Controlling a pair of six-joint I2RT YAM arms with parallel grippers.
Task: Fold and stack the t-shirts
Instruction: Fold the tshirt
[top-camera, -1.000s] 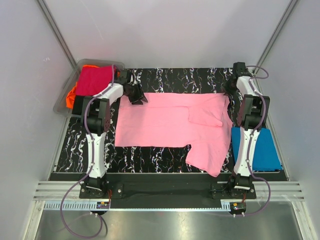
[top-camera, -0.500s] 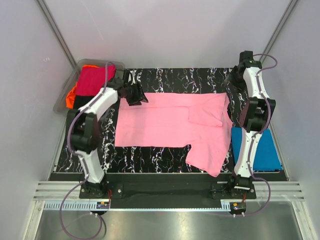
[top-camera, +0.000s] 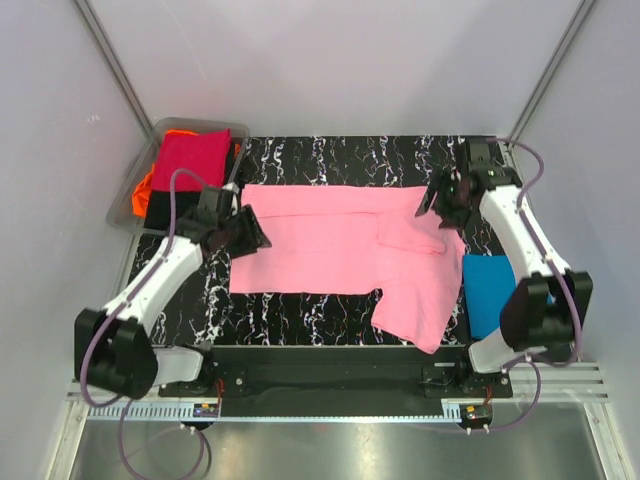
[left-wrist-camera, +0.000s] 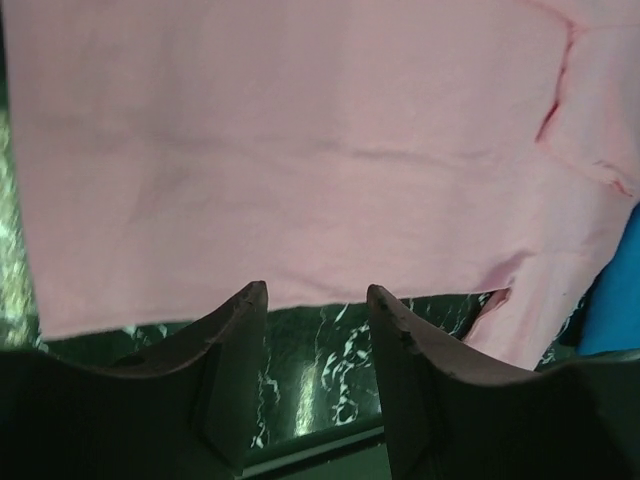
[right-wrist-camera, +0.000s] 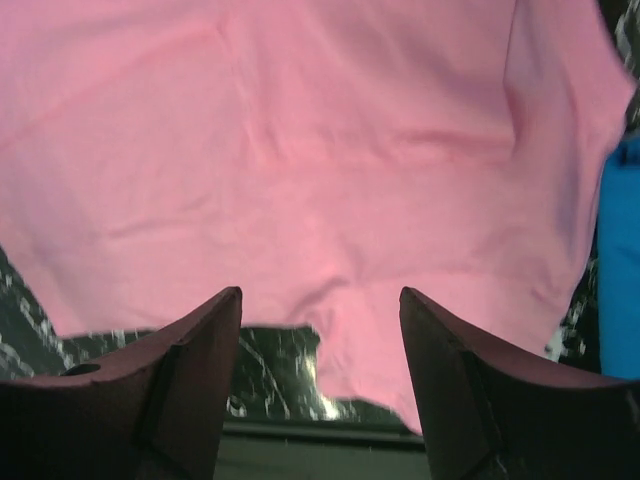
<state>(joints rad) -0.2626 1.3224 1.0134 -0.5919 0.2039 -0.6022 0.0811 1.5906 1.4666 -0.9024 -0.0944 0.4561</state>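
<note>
On the black marbled desk (top-camera: 330, 155) the pink t-shirt (top-camera: 320, 245) lies spread at the centre. The left jaws and right jaws, now wide and empty, have left its far corners, so folding the far side over is likely done and the near side comes next.

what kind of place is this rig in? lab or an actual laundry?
Most likely a lab test booth: bare white panel walls, a black marbled tabletop with an aluminium rail at its near edge, and a pink t-shirt spread on it.
</note>
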